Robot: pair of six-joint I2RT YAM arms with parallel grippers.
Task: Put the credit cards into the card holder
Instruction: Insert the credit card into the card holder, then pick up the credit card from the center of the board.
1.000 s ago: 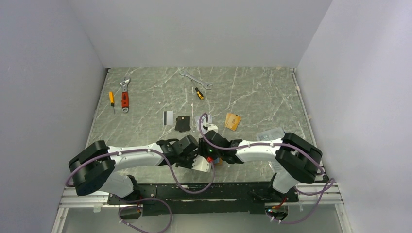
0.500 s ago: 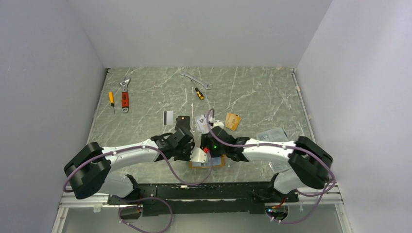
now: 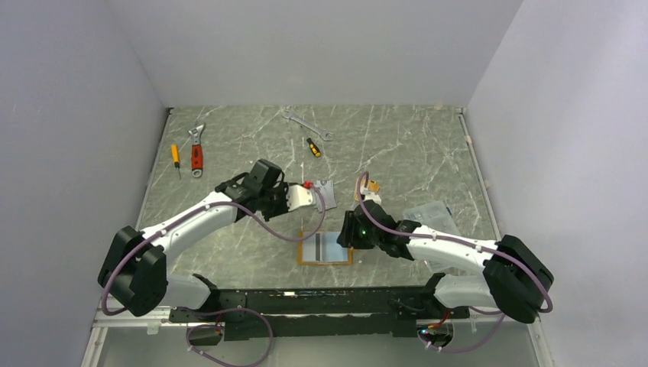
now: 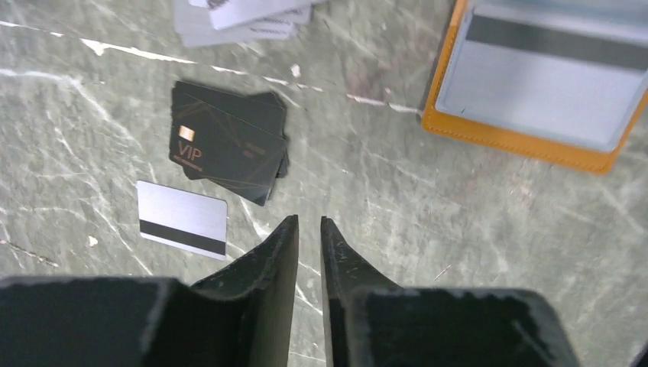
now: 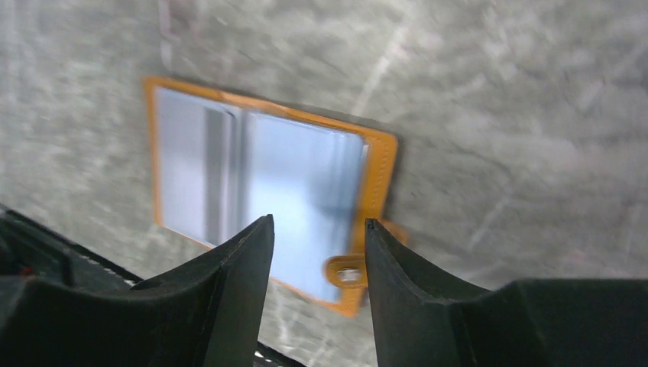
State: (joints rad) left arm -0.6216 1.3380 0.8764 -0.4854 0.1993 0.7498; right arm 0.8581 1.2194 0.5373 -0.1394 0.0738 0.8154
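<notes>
L gripper (image 4: 308,228): jaws only a thin slit apart, nothing btwn them, hovering over bare table (image 4: 428,229). Closest cards = black VIP stack (image 4: 229,141), just ahead of the tips & to their far side. Striped silver card (image 4: 182,228) lies flat near it, further left, not touching the stack. Silver pile (image 4: 244,15) sits straight ahead of the tips, i.e. to the right in the scene. Striped card's long axis runs roughly along the jaws' closing line, so prob needs a wrist turn or an edge pick. Thin flat card on stone looks hard to get under.

R gripper (image 5: 317,229): jaws abt half apart, empty, hanging over the card holder (image 5: 267,183). Holder lies open & flat at near-centre of table, long axis left-right, snap tab (image 5: 348,271) just under the tips. One striped card seems already in a clear pocket.

Orange-tan cards (image 3: 372,186) sit far of the R arm, mostly hidden by cable.

Judgement: L arm is nearer the loose cards, R arm nearer the holder. From the L gripper the holder lies near & right, so that's the way a picked card must go.
</notes>
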